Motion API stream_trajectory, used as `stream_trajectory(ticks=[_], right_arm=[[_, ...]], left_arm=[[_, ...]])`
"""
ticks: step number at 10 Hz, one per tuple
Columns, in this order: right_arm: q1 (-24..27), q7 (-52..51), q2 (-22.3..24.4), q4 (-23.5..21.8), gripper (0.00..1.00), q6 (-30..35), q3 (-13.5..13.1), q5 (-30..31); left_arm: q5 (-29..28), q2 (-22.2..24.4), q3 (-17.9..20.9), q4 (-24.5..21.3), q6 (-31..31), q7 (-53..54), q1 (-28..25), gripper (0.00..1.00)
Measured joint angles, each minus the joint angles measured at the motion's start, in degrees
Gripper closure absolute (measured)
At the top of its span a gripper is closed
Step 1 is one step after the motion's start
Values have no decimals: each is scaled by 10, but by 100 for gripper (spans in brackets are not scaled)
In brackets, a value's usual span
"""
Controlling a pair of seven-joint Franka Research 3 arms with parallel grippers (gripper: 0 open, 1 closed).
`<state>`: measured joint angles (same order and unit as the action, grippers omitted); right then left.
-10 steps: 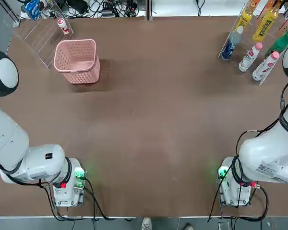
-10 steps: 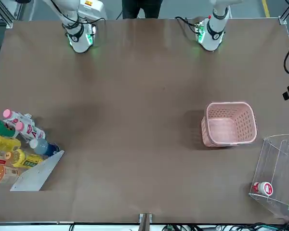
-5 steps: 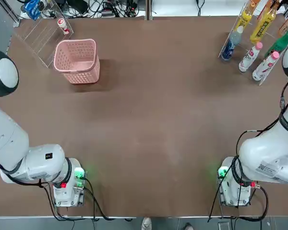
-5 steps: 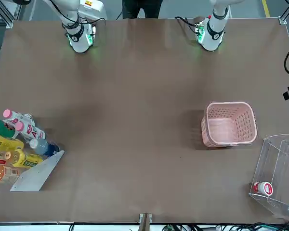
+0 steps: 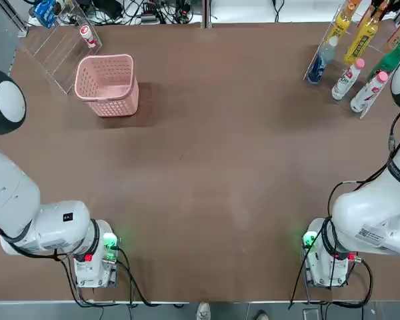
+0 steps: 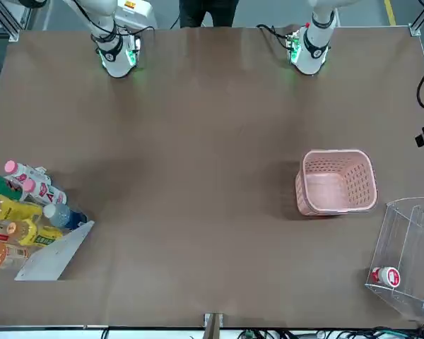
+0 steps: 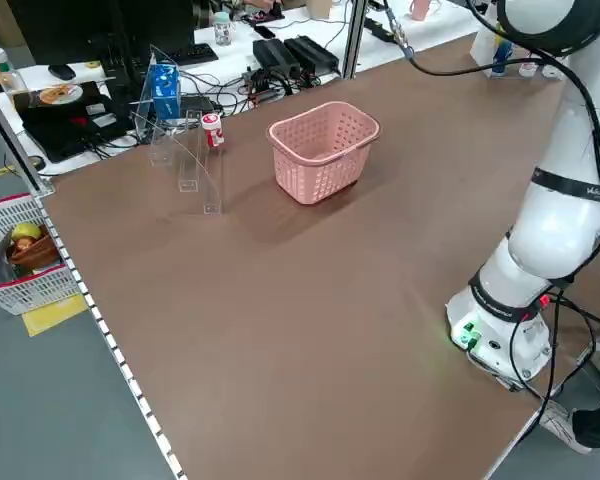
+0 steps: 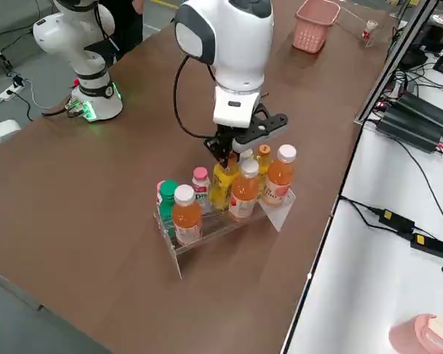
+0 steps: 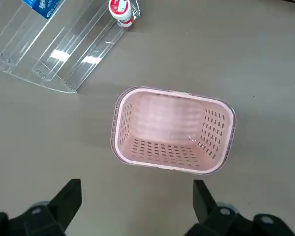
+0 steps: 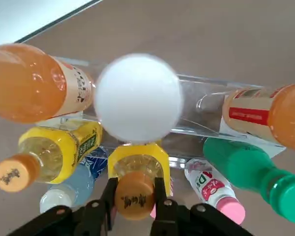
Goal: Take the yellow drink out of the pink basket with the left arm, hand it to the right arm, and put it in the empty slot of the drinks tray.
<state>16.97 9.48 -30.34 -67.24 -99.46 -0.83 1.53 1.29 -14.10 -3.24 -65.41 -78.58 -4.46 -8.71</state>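
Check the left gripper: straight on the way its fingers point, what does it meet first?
Probably the pink basket or bare table just beside it; the left gripper hovers open above, but the wrist view doesn't settle depth or exact line.

My open left fingers could drop straight into the pink basket (image 9: 172, 130) from above, while my right gripper (image 10: 134, 204) has bottles crowding it, the green bottle (image 10: 258, 172) and orange-filled bottle (image 10: 39, 83) flanking its way down.

The top view looks straight down, the front view faces the robot; both share the basket (image 5: 107, 85), perhaps seen closest from the left wrist
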Motion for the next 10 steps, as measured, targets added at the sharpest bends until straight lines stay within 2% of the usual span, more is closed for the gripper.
stream_trajectory(ticks=[10], right_arm=[[0, -2, -1, -22, 67, -36, 0, 10]], left_arm=[[0, 0, 0, 0, 0, 0, 0, 0]])
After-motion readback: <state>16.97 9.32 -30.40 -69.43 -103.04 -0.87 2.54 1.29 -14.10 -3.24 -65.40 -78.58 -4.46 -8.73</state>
